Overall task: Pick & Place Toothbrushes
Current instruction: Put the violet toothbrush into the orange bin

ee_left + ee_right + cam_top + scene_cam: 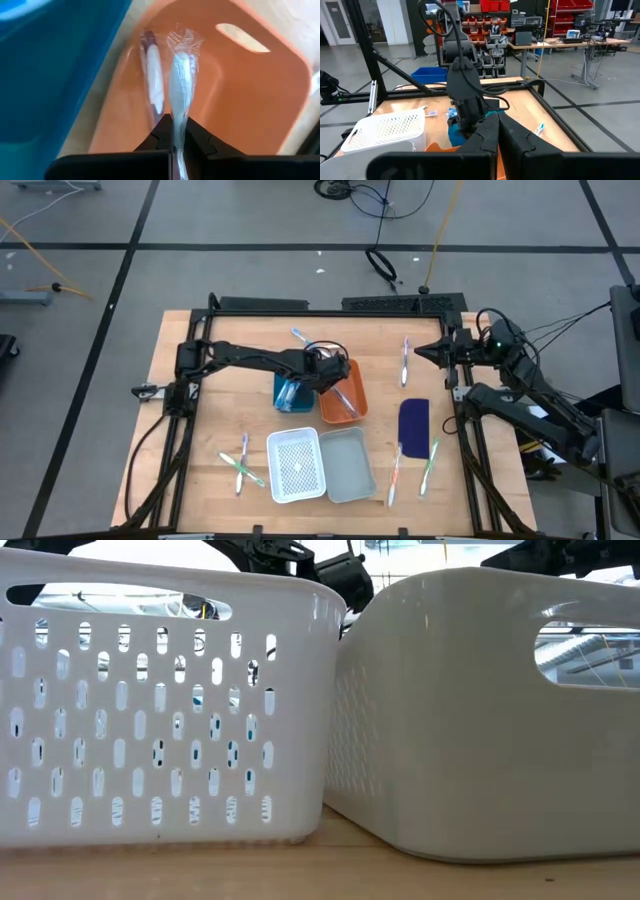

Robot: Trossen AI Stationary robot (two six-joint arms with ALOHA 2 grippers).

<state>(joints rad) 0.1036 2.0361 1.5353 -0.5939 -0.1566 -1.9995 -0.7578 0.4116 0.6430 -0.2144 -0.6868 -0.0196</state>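
Observation:
My left gripper (pixel 337 387) hangs over the orange bin (pixel 352 376) at mid-table, shut on a clear-wrapped whitish toothbrush (pixel 181 80). A second toothbrush (pixel 152 75) lies on the orange bin's floor (pixel 235 95). Loose toothbrushes lie flat on the table at the far middle (pixel 299 336), far right (pixel 405 361), near left (pixel 241 462) and near right (pixel 396 475) (pixel 430 464). My right gripper (pixel 420 352) waits shut at the table's far right, pointing level toward the left; its fingers (pixel 515 137) hold nothing. My left gripper pinches the wrapped toothbrush's handle (pixel 178 125) between its two fingers, which slant down from the table's left into the orange bin. The toothbrush runs on along the fingers' line, its wrapped end (pixel 183 40) over the bin's floor. Whether that end rests on the floor I cannot tell.
A blue bin (pixel 290 393) stands against the orange bin's left side. A white perforated basket (pixel 297 466) and a pale grey bin (pixel 349 464) sit side by side near the front edge and fill the low view. A dark blue flat oblong piece (pixel 413 423) lies at the right.

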